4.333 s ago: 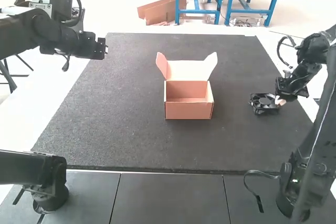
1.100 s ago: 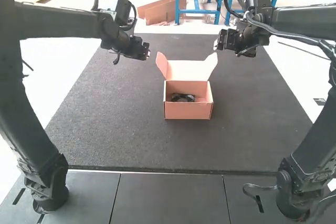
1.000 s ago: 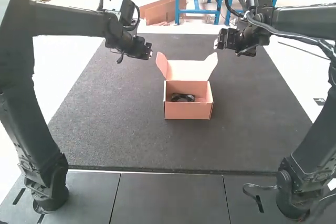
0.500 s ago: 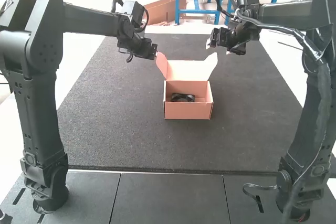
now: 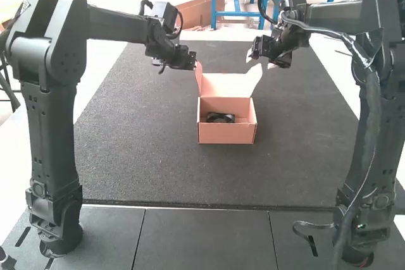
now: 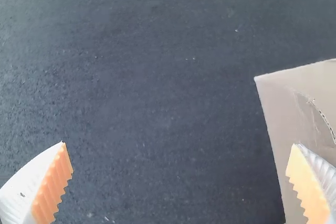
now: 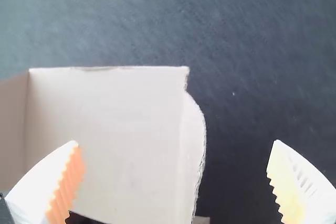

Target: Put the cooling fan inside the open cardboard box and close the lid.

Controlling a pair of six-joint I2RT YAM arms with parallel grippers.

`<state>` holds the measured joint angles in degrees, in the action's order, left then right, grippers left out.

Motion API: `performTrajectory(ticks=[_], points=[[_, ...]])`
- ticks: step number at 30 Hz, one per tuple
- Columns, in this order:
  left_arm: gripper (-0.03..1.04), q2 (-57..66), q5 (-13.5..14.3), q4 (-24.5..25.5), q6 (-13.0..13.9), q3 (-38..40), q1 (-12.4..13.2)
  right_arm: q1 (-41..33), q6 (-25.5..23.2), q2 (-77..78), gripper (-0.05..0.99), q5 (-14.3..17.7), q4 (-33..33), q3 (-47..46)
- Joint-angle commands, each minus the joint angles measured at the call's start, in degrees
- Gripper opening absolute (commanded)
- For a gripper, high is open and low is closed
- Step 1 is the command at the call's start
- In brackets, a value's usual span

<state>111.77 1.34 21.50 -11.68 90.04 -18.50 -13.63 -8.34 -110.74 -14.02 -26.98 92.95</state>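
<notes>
The cooling fan [image 5: 219, 117] lies inside the cardboard box [image 5: 228, 129], which stands near the middle of the dark surface [image 5: 126, 137]. The box's front wall hides most of the fan; only a dark strip of its top shows in the high view, too small to make out any detail. The lid [image 5: 229, 85] stands upright along the box's back wall, toward the far edge of the surface, with a side flap at each end.

The left end effector [image 5: 190, 61] hangs at the upper corner of the lid's left flap, its fingers spread wide. In the left wrist view, the flap [image 6: 299, 103] sits just beside one orange pad [image 6: 307, 192]; whether they touch cannot be told.

The right end effector [image 5: 258, 57] hangs at the lid's right flap, also spread wide. The right wrist view has the lid's pale panel [image 7: 105, 124] reaching between its fingers [image 7: 63, 182], its lower part cut off at the frame's edge.
</notes>
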Motion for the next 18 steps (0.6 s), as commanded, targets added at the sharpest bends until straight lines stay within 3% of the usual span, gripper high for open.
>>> performTrajectory(ticks=[1, 7, 16, 18], points=[[0.97, 0.2, -6.4, -0.1, -1.9, 2.5, -0.5, 1.2, 0.0, -1.0, 0.76, -0.9, -0.2, 2.2], [0.97, 0.1, -10.1, -0.1, -2.8, 2.8, -0.5, 1.2, -0.1, -1.8, 0.68, -0.9, -0.4, 2.4], [0.97, 0.2, -10.1, 0.0, -2.8, 2.8, -0.5, 1.2, 0.0, -2.2, 0.37, -0.8, 0.1, 2.2], [0.97, 0.1, -10.1, 0.1, -2.8, 2.8, -0.5, 1.1, 0.0, -2.2, 0.33, -0.8, 0.4, 2.2]])
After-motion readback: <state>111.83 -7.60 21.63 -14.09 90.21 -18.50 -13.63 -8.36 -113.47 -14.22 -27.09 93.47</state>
